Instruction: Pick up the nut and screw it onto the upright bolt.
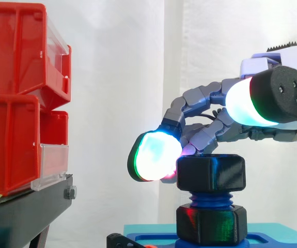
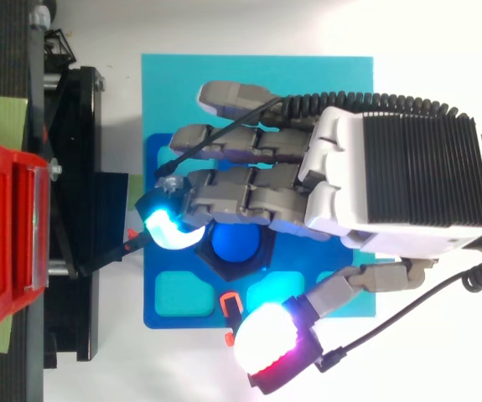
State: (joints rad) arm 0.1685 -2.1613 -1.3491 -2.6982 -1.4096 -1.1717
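One black hexagonal plastic nut [image 1: 210, 173] is seen seated on the top of the upright blue threaded bolt [image 1: 210, 199]; several turns of bare thread are left showing between it and the black hexagonal base block [image 1: 212, 223] below, so the screwing is judged to be barely begun. The hand [image 2: 400, 184] is brought in from 3 o'clock; its fingers are hooked over the nut, one cyan-glowing fingertip pad [image 1: 153, 155] is laid against the nut's 9 o'clock face, and the thumb pad [image 2: 266, 339] is held well apart at about 5 o'clock, so no pinch between thumb and finger is shown.

Slipping is the chief risk; with only one side of the nut pressed, the rounded pad may be dragged off the flat face, and the nut left unturned. Cross-threading may be caused if the nut is pushed sideways or tipped while so few threads are engaged; a lifting pull might also bring it off the bolt.

Room is tight at 9 o'clock in the top view, where the black stand [image 2: 81, 209] and the red plastic bins [image 2: 6, 234] lie near the curled fingertip; a wide sweep there is to be avoided. Open space is offered at 12 o'clock over the flat light-blue board [image 2: 341, 84], and at 6 o'clock beyond its edge.
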